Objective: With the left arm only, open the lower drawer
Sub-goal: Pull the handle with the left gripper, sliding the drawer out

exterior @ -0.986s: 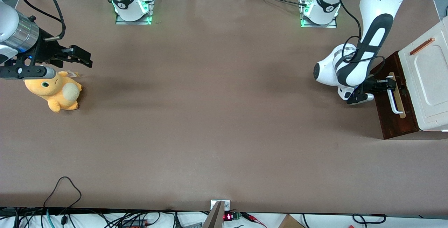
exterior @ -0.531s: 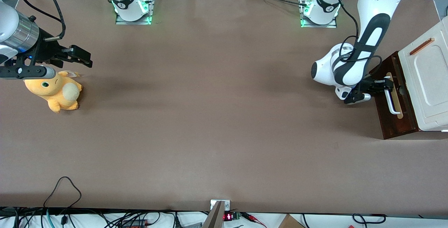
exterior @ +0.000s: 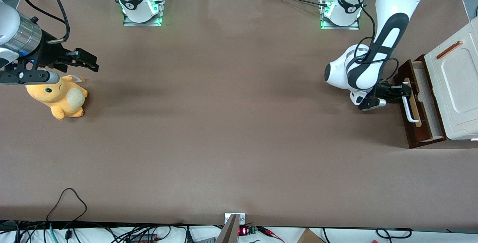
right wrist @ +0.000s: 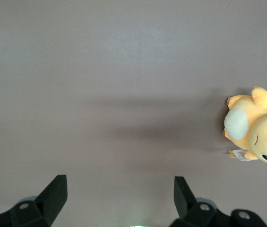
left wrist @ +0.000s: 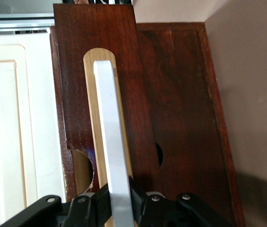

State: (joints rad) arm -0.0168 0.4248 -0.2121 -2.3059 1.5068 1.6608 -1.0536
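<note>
Midway through the pull, our left arm [exterior: 384, 45] kept its gripper [exterior: 402, 88] fingers clamped on the white handle [left wrist: 112, 142]; the lower drawer [exterior: 422, 101] stood partly out beneath the cabinet top [exterior: 453, 86]. Next, we judged, came a steady straight draw along the bench [exterior: 224, 123].

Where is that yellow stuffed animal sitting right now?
In the front view the yellow plush toy lies on the brown table at the parked arm's end, while the left gripper clamps the lower drawer's handle at the working arm's end.

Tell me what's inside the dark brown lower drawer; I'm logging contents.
The lower drawer, its white bar handle held by the left arm's black gripper, shows only light wood-grain floor; the rest sits hidden under the cream-white cabinet top.
</note>
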